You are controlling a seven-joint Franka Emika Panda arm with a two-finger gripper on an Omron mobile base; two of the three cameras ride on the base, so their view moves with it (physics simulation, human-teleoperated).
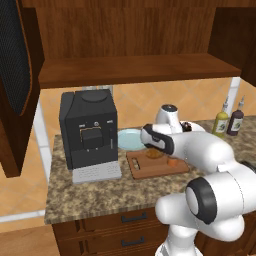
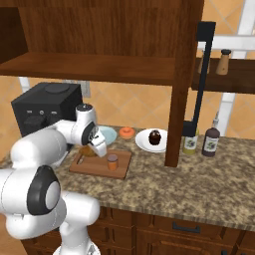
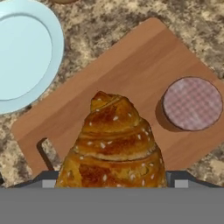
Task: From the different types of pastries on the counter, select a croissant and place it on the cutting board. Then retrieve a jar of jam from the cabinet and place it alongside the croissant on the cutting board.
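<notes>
The croissant (image 3: 113, 144) is held in the gripper above the board (image 3: 131, 83), toward its handle-hole end, and the jar (image 3: 192, 104) stands upright on the same board, apart from it, so only the jar sits on the board so far. The blue plate (image 3: 22, 52) rests on the table (image 3: 100, 22) just past the board's edge. The gripper (image 2: 99, 147) hangs over the board; I cannot tell whether its fingers are spread or pressed together.
</notes>
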